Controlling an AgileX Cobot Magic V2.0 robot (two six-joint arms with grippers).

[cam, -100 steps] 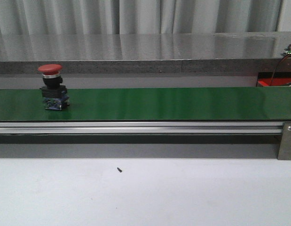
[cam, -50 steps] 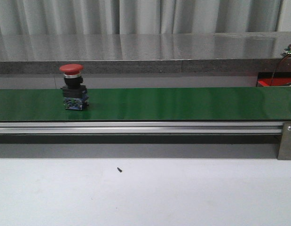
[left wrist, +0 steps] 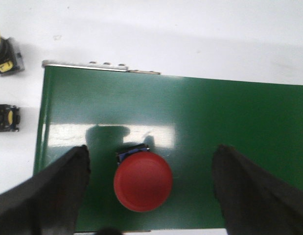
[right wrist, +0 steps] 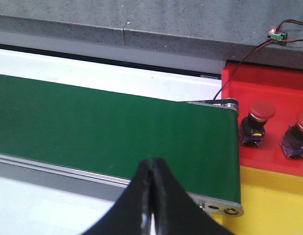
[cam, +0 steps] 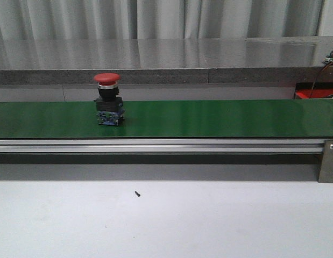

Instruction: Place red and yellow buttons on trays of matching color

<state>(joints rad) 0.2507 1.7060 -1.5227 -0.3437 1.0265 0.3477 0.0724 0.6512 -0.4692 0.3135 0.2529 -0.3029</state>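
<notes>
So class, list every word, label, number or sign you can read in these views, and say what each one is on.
None can be read.
Red button on the green belt: plain cap, no marking.
Its base: too blurred to tell whether it carries any print.
Buttons on the red tray: yellow patch, no legible text.
</notes>
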